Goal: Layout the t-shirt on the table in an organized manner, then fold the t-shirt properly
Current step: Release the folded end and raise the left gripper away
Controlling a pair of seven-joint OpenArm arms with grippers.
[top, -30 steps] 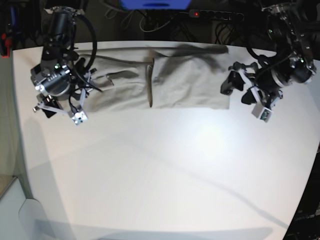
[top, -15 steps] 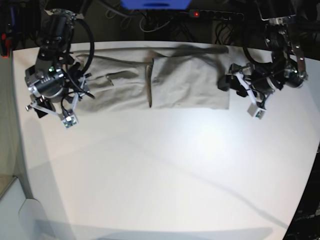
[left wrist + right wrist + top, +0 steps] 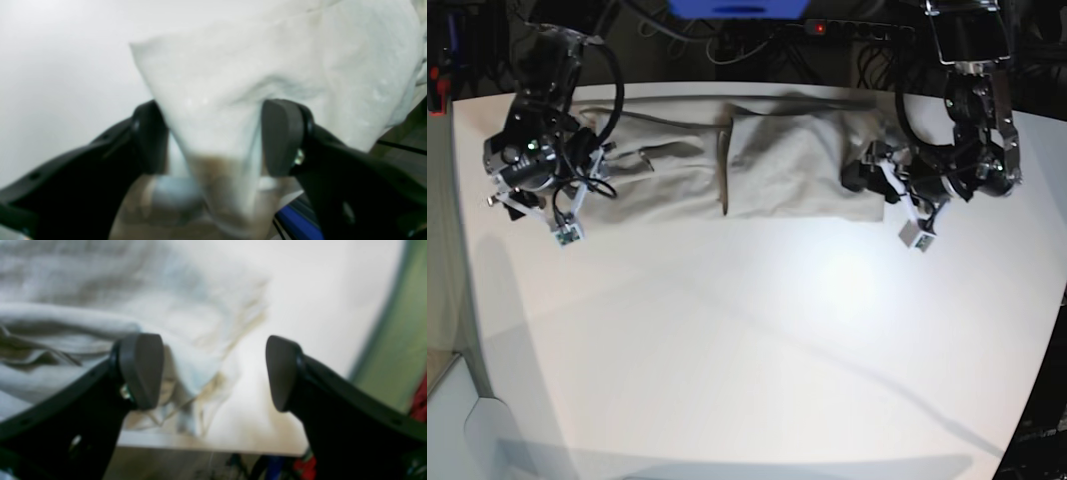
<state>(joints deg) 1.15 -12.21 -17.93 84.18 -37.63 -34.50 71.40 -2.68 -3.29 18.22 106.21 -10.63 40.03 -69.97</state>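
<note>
a: where's the plain beige soft-fabric t-shirt (image 3: 727,165) right now?

b: lying as a long band along the far edge of the big smooth white table (image 3: 757,340), with a dark crease or fold line near its middle. it's flat but not spread out; the sleeves can't be told apart from the body from above.

a: what changed over the last second?

b: both arms closed in on the cloth. the left gripper (image 3: 885,195), on the base view's right, was hanging off the shirt's end and has now moved inward to that end. the right gripper (image 3: 542,210), on the base view's left, has pulled back and sits just at the other end.

a: and the claws?

b: in the left wrist view the left gripper (image 3: 213,136) has its jaws spread, with a corner of the shirt (image 3: 267,66) lying between them, not pinched yet as far as i can see. the right gripper (image 3: 213,373) is spread wide too, with rumpled cloth (image 3: 66,323) beside one finger (image 3: 140,368) and bare table under the gap.

a: so what does that mean for the job?

b: i'd judge it's lining up a grab at both ends, to pull the shirt out flat before any folding. the layout step looks unfinished.
</note>
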